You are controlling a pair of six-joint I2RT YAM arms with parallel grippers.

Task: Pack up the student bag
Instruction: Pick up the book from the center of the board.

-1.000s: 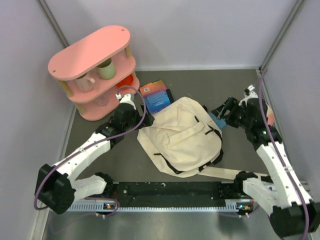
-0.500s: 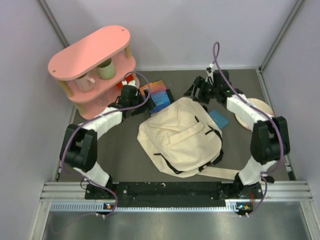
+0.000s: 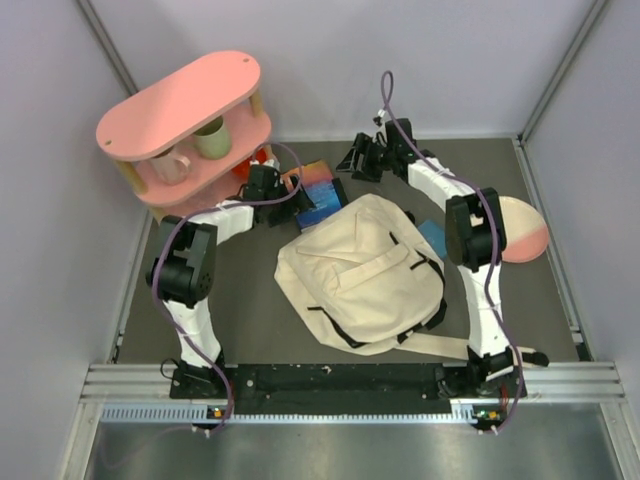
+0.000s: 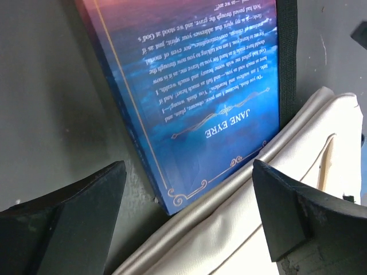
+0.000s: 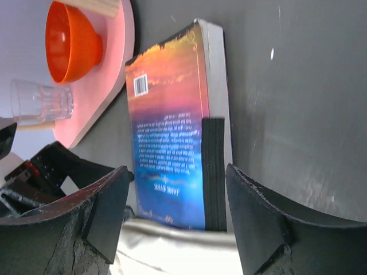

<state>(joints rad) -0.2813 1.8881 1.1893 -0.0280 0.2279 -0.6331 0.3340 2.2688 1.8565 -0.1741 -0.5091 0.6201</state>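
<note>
From above, the student bag [image 3: 365, 270] lies flat mid-table [image 3: 240, 300], with my left gripper [image 3: 293, 189] and right gripper [image 3: 356, 160] both near the blue book [image 3: 318, 196] at its far edge. My left wrist view shows that gripper spread wide and empty, the book's corner against the bag. My right wrist view shows fingers parted, holding nothing.
</note>
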